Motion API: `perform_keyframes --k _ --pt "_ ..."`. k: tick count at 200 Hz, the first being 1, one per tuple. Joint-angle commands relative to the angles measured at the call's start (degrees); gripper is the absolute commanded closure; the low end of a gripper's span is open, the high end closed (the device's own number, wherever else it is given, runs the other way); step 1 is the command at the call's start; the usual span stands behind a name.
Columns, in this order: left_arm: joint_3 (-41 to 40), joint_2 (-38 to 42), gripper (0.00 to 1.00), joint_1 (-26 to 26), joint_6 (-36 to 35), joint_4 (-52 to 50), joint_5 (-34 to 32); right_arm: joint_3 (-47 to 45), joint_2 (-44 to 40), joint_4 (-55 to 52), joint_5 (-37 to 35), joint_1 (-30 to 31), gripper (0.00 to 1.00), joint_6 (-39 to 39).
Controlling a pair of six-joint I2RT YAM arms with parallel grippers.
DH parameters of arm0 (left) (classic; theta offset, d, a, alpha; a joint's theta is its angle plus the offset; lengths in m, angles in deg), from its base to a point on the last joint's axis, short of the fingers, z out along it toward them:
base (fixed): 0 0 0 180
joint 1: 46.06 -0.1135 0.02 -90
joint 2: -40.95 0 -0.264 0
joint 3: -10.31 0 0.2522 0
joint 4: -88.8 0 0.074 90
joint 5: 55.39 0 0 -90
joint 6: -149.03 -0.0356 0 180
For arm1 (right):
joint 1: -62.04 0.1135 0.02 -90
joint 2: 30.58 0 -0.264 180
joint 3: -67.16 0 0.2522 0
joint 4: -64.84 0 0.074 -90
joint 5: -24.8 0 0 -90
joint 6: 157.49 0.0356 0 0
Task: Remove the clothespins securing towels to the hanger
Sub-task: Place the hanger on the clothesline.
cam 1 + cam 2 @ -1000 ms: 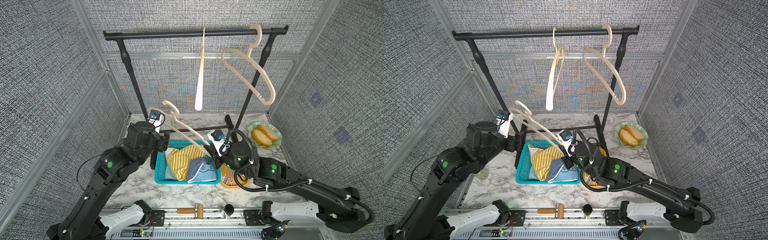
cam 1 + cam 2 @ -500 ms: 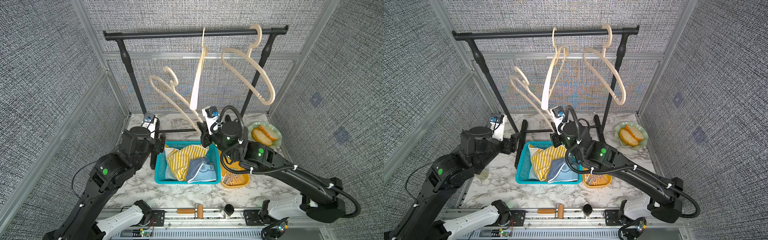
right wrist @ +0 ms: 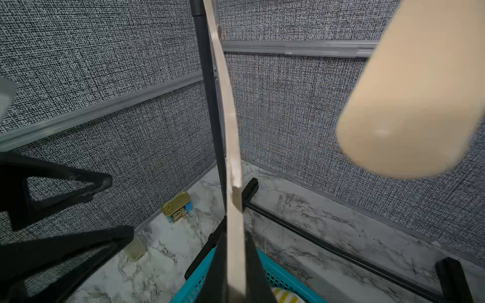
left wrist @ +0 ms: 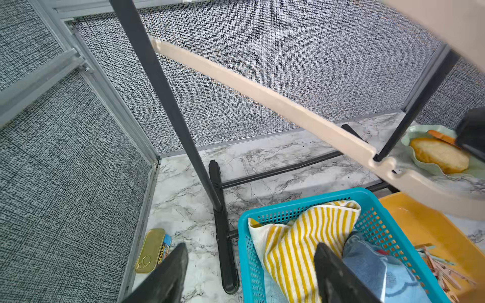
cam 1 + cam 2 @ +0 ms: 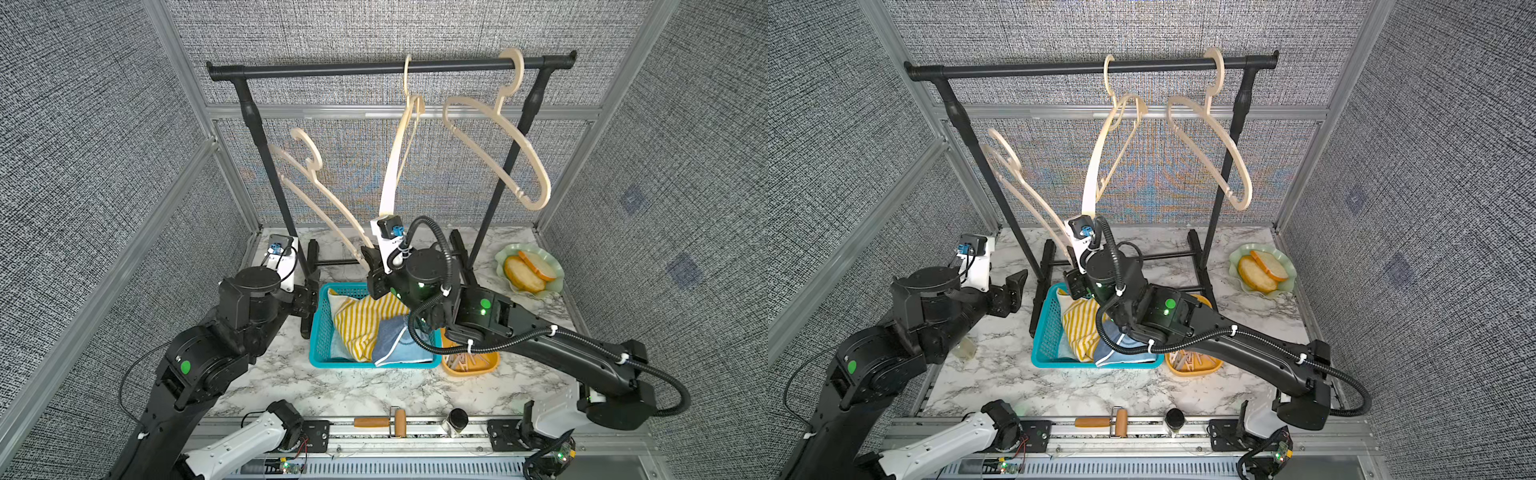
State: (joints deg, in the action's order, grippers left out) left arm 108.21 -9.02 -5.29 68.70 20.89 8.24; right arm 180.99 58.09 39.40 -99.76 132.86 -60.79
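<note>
- Right gripper (image 3: 235, 265) was clamped on one end of a beige hanger (image 4: 262, 97); the hanger was held tilted left of centre in both top views, its hook clear of the rail (image 5: 332, 68);
- Left gripper (image 4: 249, 248) stood apart and empty, left of the teal basket (image 5: 320, 328);
- Towels (image 5: 361, 320) lay heaped in the basket, lower centre;
- Clothespins (image 5: 465, 361) lay in the orange tray (image 4: 420, 223), just right of the basket.

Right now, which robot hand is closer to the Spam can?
Left. The left gripper is open high above the table, nearer the Spam can; the right gripper is farther, above the basket, clamping a hanger.
</note>
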Motion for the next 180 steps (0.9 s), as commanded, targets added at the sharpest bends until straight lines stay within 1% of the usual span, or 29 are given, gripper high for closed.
perform_keyframes --k 1,31,63,105,127,163,180 --pt "-0.32 0.57 0.23 0.01 0.43 -0.26 0.48 3.16 1.62 5.70 -11.02 1.94 1.00 -5.38" --pt "-0.12 1.84 0.23 0.01 1.00 -0.92 0.76 7.45 4.54 8.84 -16.89 3.42 1.00 -9.55" --pt "0.91 2.77 0.23 0.01 1.49 -1.46 1.25 12.78 8.40 11.83 -23.98 3.41 1.00 -14.78" --pt "1.11 2.35 0.23 0.01 1.52 -1.52 2.18 18.01 12.34 15.92 -26.76 2.90 1.00 -18.96" --pt "0.95 2.32 0.23 0.01 1.53 -1.39 2.48 20.15 13.62 15.42 -26.15 1.76 1.00 -17.02" --pt "0.62 2.78 0.23 0.01 1.62 -0.73 2.93 25.80 16.43 7.70 -22.30 -1.46 1.00 -9.59" --pt "0.45 2.84 0.23 0.00 1.61 -0.60 3.25 27.31 17.46 6.24 -21.37 -2.35 1.00 -8.72"
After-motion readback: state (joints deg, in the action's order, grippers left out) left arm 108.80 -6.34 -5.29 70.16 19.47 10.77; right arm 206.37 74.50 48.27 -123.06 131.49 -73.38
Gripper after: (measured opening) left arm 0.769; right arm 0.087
